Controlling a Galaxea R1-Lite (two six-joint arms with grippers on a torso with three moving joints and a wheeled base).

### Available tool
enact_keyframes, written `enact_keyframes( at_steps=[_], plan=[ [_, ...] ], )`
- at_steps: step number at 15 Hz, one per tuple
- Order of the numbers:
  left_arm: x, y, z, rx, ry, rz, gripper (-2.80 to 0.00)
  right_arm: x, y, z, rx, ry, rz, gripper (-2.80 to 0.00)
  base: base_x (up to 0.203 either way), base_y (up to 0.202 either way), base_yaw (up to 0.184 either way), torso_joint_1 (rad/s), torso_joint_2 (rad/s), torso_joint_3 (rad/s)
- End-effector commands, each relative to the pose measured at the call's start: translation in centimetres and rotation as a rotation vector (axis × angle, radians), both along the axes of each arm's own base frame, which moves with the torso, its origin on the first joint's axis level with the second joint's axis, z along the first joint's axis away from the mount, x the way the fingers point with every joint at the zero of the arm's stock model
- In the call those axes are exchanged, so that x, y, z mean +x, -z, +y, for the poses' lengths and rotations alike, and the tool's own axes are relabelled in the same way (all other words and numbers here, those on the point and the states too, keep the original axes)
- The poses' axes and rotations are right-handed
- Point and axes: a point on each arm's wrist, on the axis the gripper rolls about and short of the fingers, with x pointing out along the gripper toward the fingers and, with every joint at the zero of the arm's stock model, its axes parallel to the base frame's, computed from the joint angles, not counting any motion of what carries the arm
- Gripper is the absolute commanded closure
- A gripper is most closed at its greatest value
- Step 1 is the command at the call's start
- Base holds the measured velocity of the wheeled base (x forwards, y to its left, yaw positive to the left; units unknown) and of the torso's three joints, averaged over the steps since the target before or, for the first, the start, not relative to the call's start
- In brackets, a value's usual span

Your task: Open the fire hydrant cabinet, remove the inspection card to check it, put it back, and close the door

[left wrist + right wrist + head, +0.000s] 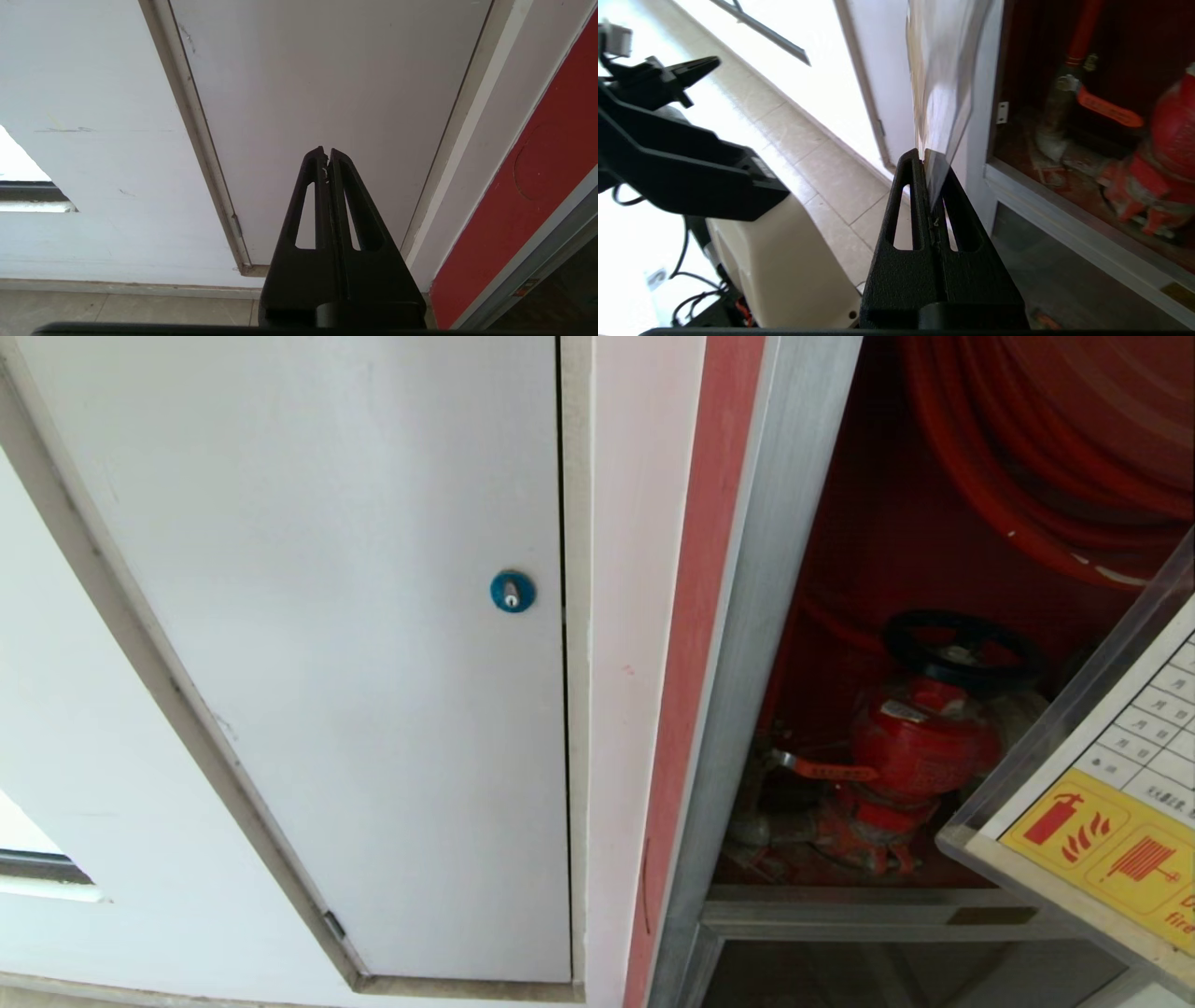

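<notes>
Right gripper [925, 156] is clamped tight, both black fingers pressed together on the edge of the inspection card [941, 84], which stands up out of the tips. In the same right wrist view the left arm sits off to the side, its gripper [698, 65] pointing away, well apart from the right one. Over to the left wrist view: left gripper [326, 154] has its two fingers pressed flat together with nothing between them, hanging idle. Neither arm shows in the head view, so how the right wrist is angled is hard to say for sure
</notes>
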Motion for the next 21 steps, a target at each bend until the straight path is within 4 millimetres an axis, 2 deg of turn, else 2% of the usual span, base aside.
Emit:
enact_keyframes(
  at_steps=[1,7,15,21],
  plan=[
    [0.1,0.4,0.0,0.0,0.0,0.013,0.0,0.2,0.1,0.0,0.003,-0.023,0.013,0.0,0.0,0.0,0.0,0.0,0.0,0.0],
    [0.1,0.4,0.0,0.0,0.0,0.013,0.0,1.5,-0.1,0.1,-0.009,-0.151,0.018,0.0,0.0,0.0,0.0,0.0,0.0,0.0],
    [0.1,0.4,0.0,0.0,0.0,0.014,0.0,5.3,-0.4,0.4,-0.078,-0.281,0.045,0.0,0.0,0.0,0.0,0.0,0.0,0.0],
    [0.1,0.4,0.0,0.0,0.0,0.013,0.0,8.7,-0.5,1.5,-0.125,-0.411,0.051,0.0,0.0,0.0,0.0,0.0,0.0,0.0]
  ],
)
